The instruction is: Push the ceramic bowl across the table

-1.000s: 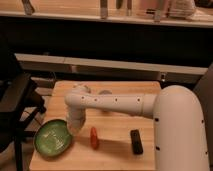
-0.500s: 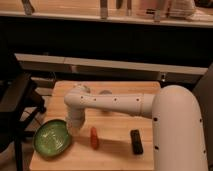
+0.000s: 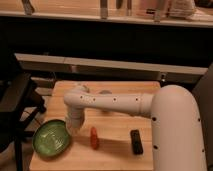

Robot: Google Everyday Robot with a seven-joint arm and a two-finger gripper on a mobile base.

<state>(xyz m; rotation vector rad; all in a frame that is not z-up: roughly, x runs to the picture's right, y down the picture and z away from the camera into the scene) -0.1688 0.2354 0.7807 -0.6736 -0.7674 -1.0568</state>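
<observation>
The green ceramic bowl (image 3: 51,139) sits at the front left corner of the light-wood table (image 3: 117,124), its rim reaching the table's left edge. My white arm comes in from the right, bends at the elbow and points down. The gripper (image 3: 73,128) is at the bowl's right rim, touching or nearly touching it. The wrist hides the gripper's tip.
A small red object (image 3: 93,138) lies just right of the gripper. A black block (image 3: 136,141) lies at the front right. A small grey disc (image 3: 105,92) is near the far edge. A dark chair (image 3: 15,102) stands left of the table. A long pale shelf (image 3: 115,65) runs behind.
</observation>
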